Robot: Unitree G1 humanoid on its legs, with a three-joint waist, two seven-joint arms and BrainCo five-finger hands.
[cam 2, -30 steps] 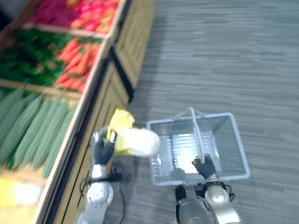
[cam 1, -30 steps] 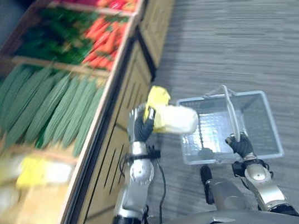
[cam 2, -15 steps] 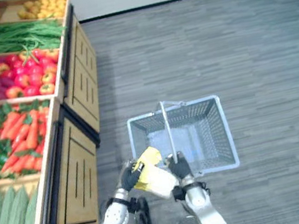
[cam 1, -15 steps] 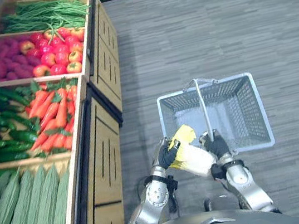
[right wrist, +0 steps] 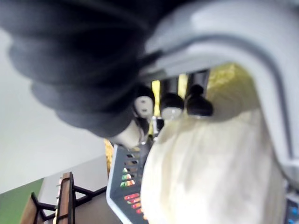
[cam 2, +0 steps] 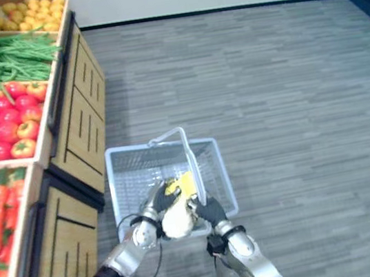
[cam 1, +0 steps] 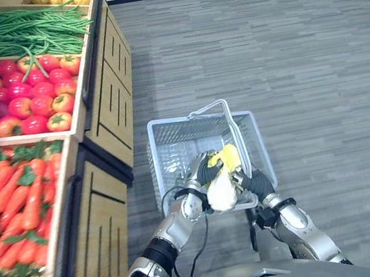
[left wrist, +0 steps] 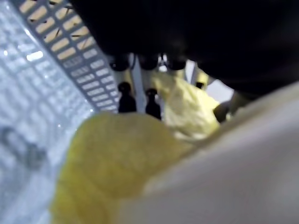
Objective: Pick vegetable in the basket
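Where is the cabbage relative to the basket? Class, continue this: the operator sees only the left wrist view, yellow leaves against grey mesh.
Observer: The left hand holds the cabbage at the near edge of the basket, leafy end pointing inward.
Operator: Who holds the basket?
Observer: The right hand grips its handle.
Operator: What's beside us?
Observer: A wooden stall on the robot's left, with tomatoes and carrots.
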